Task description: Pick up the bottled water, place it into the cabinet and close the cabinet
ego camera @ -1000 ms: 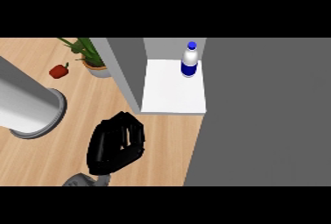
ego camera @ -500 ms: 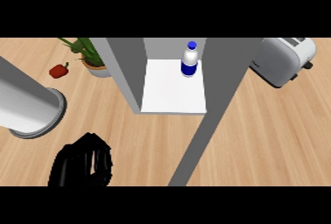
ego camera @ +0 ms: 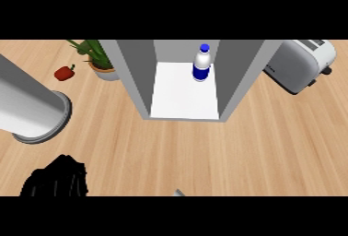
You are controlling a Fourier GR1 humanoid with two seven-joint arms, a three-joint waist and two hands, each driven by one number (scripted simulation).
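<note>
One hand shows from where I stand: a black robot hand (ego camera: 54, 179) low at the left, close to the lower edge of the wooden counter top (ego camera: 204, 152). Which hand it is I cannot say for sure; from its place on the left I take it for the left hand. It looks like a dark bunched mass, and I cannot tell whether its fingers are curled or straight. It has hold of nothing that I can see, and it lies well apart from the cabinet. A small grey tip (ego camera: 179, 193) pokes up at the lower edge near the middle; what it belongs to I cannot tell.

The clear plastic water bottle with a blue cap and blue label (ego camera: 201, 63) stands upright inside the open grey cabinet (ego camera: 136, 78), on its white floor (ego camera: 183, 99), toward the back and a little right of the middle. The front of the cabinet is open toward me, with grey side walls on either hand.

To the right of the cabinet, just beside its wall, sits a silver toaster (ego camera: 299, 64). To the left are a green potted plant in a grey pot (ego camera: 98, 57) and, further left, a small red pepper (ego camera: 65, 73). A large grey cylinder with a flared base (ego camera: 27, 108) lies tilted across the left side.
</note>
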